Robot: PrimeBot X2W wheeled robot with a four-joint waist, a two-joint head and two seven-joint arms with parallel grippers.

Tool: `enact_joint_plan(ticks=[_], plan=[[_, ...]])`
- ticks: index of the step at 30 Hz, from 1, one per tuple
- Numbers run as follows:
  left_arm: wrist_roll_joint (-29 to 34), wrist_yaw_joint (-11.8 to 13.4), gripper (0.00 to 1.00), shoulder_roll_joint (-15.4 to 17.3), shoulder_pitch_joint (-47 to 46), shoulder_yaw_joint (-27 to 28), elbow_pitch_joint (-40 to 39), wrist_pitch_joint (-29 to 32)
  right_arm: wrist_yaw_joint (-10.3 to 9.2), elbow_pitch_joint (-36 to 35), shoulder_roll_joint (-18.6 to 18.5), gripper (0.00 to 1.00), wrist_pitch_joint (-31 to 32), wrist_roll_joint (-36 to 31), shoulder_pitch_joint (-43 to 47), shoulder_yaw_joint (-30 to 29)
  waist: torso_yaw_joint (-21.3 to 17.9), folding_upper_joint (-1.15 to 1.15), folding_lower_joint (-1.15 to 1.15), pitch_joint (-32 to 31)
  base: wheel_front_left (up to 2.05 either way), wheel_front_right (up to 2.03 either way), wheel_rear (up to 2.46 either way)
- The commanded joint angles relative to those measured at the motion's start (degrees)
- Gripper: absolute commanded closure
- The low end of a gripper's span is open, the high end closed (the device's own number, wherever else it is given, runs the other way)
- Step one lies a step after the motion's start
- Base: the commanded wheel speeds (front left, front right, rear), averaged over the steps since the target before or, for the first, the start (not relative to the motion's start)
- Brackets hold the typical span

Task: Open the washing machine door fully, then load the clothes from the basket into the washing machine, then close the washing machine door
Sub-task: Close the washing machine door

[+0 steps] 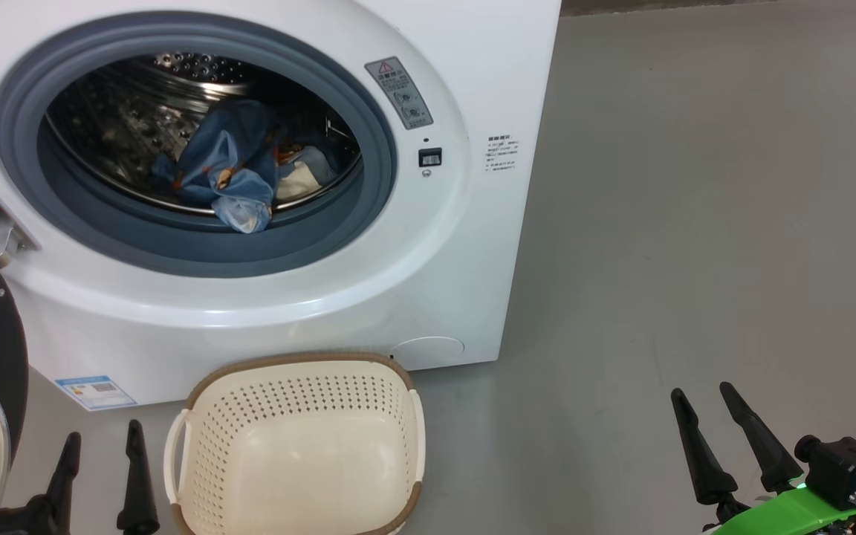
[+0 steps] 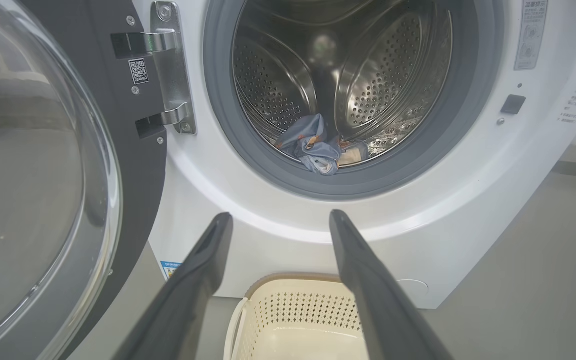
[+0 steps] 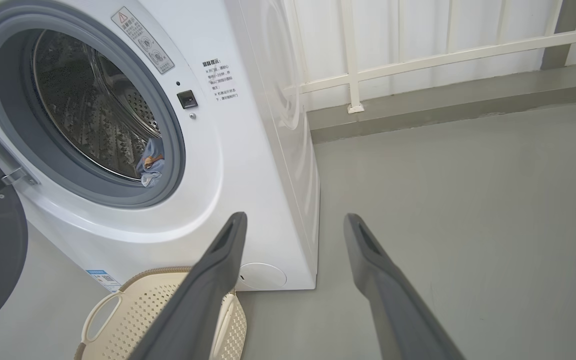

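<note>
The white washing machine (image 1: 428,245) stands with its door (image 2: 43,180) swung wide open to the left, black rim and glass bowl facing me. Blue printed clothes (image 1: 238,167) with a cream part lie inside the steel drum, seen too as clothes (image 2: 318,147) low in the drum. The cream basket (image 1: 294,453) sits on the floor before the machine with nothing in it. My left gripper (image 1: 101,435) is open, low at the basket's left. My right gripper (image 1: 703,397) is open over bare floor at the lower right.
Grey floor (image 1: 695,223) stretches to the right of the machine. A white railing (image 3: 418,50) and a low kerb run behind it. The door's metal hinge (image 2: 170,70) sits at the opening's left edge.
</note>
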Motion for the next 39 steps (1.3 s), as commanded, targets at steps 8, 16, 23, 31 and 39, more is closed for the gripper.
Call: enact_joint_plan(ticks=[8, 16, 23, 31, 39], plan=[[0.6, -0.1, 0.00, 0.5, -0.8, 2.1, -1.9, -0.3, 0.09, -1.6, -1.0, 0.00, -0.3, 0.2, 0.0, 0.9, 0.3, 0.00, 0.00, 0.2, -0.09, 0.09, 0.00], [1.2, -0.1, 0.00, 0.4, -1.2, 2.0, -1.6, -0.3, 0.09, -1.7, -1.1, 0.00, -0.3, 0.2, -0.2, 1.0, 0.6, 0.00, 0.00, 0.6, -0.98, 0.98, 0.00], [0.7, -0.1, 0.00, 0.3, -1.0, 1.7, -2.2, -0.3, 0.09, -1.8, -1.1, 0.00, -0.3, 0.2, -0.3, 0.9, 0.7, 0.00, 0.00, 0.6, -1.08, 1.08, 0.00], [0.9, -0.1, 0.00, 0.3, -0.6, 1.3, -2.7, -0.3, 0.09, -1.8, -1.0, 0.00, -0.3, 0.1, -0.1, 1.1, 0.9, 0.00, 0.00, 0.3, -0.22, 0.22, 0.00], [0.7, -0.1, 0.00, 0.2, -1.0, 1.0, -2.7, -0.3, 0.09, -1.8, -1.0, 0.00, -0.3, -0.2, -0.3, 1.7, 2.7, 0.00, 0.00, 0.5, 0.00, 0.00, 0.00]])
